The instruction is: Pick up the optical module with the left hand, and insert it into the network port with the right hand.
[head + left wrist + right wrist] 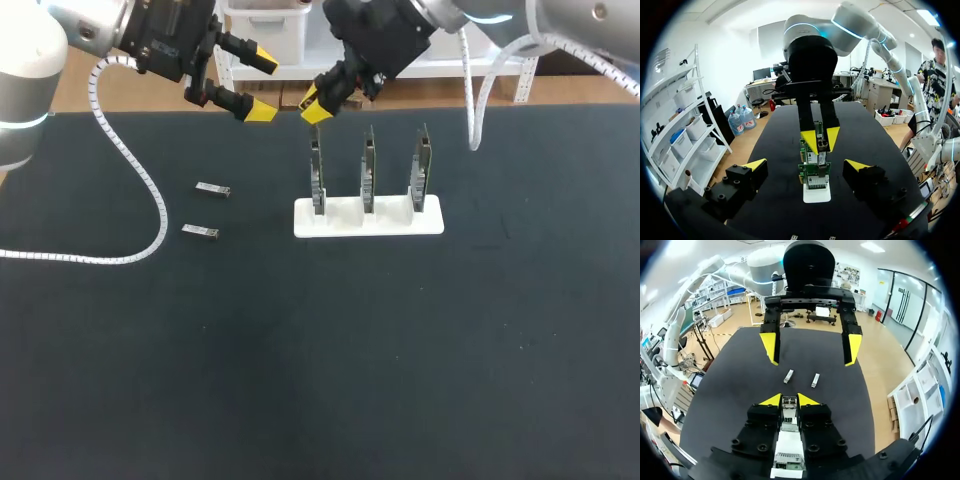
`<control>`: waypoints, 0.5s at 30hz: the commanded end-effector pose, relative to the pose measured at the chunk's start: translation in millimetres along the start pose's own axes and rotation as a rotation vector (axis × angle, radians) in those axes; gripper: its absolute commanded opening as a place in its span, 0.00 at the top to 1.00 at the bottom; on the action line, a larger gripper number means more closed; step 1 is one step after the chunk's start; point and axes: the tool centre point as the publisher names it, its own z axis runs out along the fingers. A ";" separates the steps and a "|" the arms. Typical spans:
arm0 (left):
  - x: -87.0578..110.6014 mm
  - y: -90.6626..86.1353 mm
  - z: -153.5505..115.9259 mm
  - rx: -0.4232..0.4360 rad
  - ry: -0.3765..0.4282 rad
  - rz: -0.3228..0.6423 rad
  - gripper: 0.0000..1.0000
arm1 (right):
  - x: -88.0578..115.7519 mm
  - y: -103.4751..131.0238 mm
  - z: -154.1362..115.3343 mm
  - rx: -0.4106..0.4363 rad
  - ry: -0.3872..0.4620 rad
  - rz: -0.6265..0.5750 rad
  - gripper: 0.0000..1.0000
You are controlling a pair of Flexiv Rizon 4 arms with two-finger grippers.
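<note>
Our right fingers (807,400) grip one optical module (788,412) above the leftmost board (317,175) of the white stand (345,221), we think aligned for plugging in there, while our left fingers (258,110) hang open and empty.

Bright, even light falls from above. The white stand (368,217) shines strongly against the dark matt table (300,380); shadows around the stand are very soft.
</note>
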 end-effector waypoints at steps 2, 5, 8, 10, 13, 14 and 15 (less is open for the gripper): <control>-0.9 0.2 -0.1 0.000 0.005 -0.002 0.00 | -2.4 22.2 -2.4 0.091 0.048 0.003 1.00; -0.9 0.2 -0.1 0.000 0.005 -0.002 0.00 | -1.6 23.1 -2.6 0.098 0.057 0.003 1.00; -0.9 0.2 -0.1 0.000 0.005 -0.002 0.00 | 0.0 22.2 -1.8 0.093 0.050 -0.001 1.00; -0.9 0.2 -0.1 0.000 0.005 -0.002 0.00 | 0.7 21.7 -1.5 0.090 0.046 -0.004 1.00; -0.9 0.2 -0.1 0.000 0.005 -0.002 0.00 | 1.9 20.4 -1.7 0.090 0.042 -0.004 1.00; -0.9 0.2 -0.1 0.000 0.005 -0.002 0.00 | 2.7 19.9 -2.4 0.091 0.039 -0.003 1.00; -0.9 0.2 -0.1 0.000 0.005 -0.002 0.00 | 3.4 19.5 -3.1 0.092 0.037 -0.003 1.00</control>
